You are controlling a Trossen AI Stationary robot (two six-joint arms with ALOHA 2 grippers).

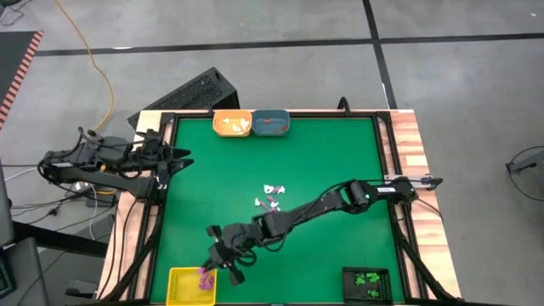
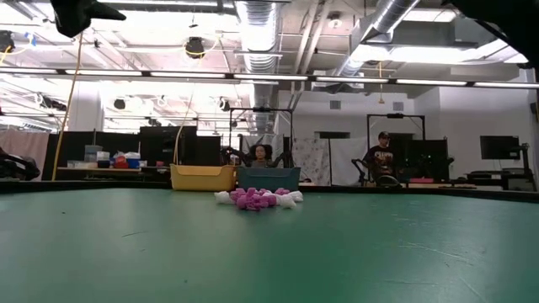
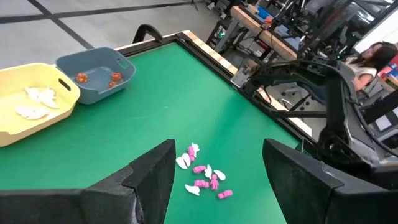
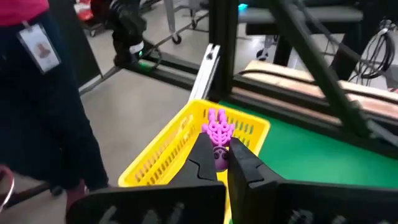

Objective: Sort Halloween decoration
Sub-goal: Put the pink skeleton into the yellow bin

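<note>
Where overhead blurs it, right fingers visibly pinch a purple trinket; left's gape.

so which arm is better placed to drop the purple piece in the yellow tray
Right. Its pincer is shut on the purple skeleton trinket right above the yellow tray; the left pincer waits open at the table's far left edge.

Two arms: dark, jointed, matte black links. Right gripper: two tapered black fingers. Left gripper: broad, black, flat-faced fingers, angular moulded housings.
</note>
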